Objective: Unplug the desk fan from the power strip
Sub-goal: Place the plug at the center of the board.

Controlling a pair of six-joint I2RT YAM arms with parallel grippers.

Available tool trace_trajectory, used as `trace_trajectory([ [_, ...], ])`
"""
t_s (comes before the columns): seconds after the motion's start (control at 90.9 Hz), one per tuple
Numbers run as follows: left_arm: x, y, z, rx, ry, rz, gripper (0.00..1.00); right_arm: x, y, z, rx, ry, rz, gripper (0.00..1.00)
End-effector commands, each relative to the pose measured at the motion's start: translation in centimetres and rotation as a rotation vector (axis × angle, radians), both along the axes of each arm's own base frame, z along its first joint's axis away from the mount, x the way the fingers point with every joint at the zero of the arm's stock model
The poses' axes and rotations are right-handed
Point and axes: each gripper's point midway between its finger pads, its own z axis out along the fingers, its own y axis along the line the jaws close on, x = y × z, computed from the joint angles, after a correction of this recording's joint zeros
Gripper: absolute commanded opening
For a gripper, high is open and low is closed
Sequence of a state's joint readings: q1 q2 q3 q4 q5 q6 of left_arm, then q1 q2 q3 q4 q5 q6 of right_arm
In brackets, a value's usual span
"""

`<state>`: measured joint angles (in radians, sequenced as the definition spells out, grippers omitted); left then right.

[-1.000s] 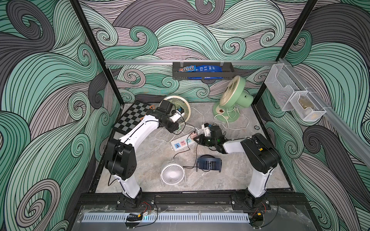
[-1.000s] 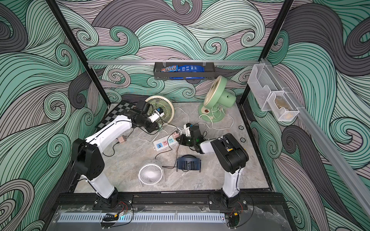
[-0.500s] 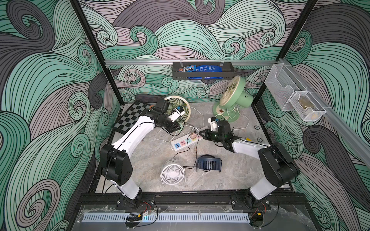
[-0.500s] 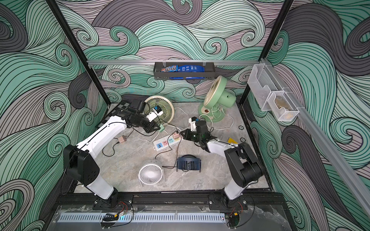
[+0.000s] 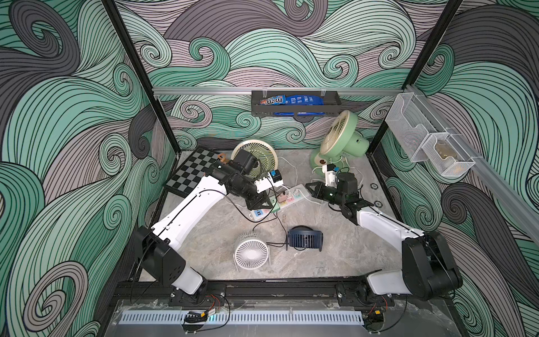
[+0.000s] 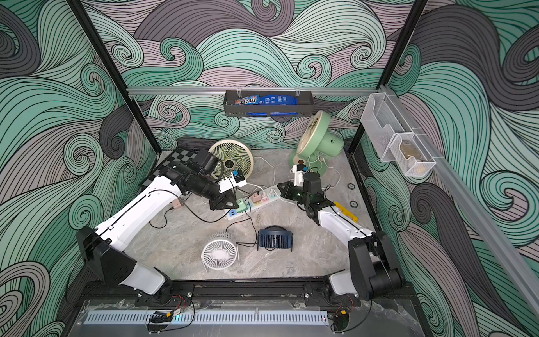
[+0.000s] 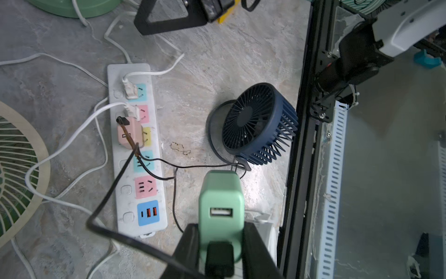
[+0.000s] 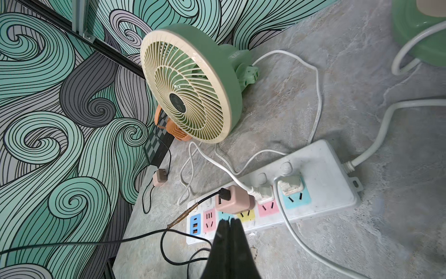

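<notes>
Right claw [image 8: 228,225] drawn back toward cord end of long white power strip with pastel socket faces [image 7: 124,205], elbow swung outward. Strip lies mid grey marbled worktop [image 7: 217,60].
Step in hand: plug out. Left claw [image 7: 220,232] clamped, narrowly parted, on mint-green cube USB adapter [image 7: 220,193], held clear above strip's empty sockets.
Next, likely: carry adapter aside without snagging thin black cable [image 7: 193,166], set down, let go.
Right claw pinched shut, empty; contact with strip unclear.

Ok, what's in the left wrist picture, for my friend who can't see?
The left pincer holds a mint green charger plug, out of every socket. Beyond it on the grey floor lie the white power strip, with a pink charger and two white plugs in it, and a dark blue fan.
</notes>
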<state>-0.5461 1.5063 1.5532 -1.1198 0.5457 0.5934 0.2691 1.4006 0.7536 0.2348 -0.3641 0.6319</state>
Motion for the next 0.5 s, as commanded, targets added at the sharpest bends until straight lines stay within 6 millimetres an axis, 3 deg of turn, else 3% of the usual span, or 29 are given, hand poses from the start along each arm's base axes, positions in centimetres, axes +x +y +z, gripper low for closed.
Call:
trace_trajectory([
  [0.0,-3.6,1.6,-0.1,0.039,0.045,-0.093,0.00,-0.6,-0.1,-0.2,0.004,0.003,0.002,0.04],
  [0.187,-4.8,5.1,-1.0,0.186,0.005,-0.047,0.00,-1.2,-0.1,-0.5,0.017,0.008,0.003,0.04],
  [0.484,-2.2,11.4,-1.7,0.273,-0.085,0.178,0.00,-1.8,0.4,-0.5,0.019,0.006,0.017,0.05],
])
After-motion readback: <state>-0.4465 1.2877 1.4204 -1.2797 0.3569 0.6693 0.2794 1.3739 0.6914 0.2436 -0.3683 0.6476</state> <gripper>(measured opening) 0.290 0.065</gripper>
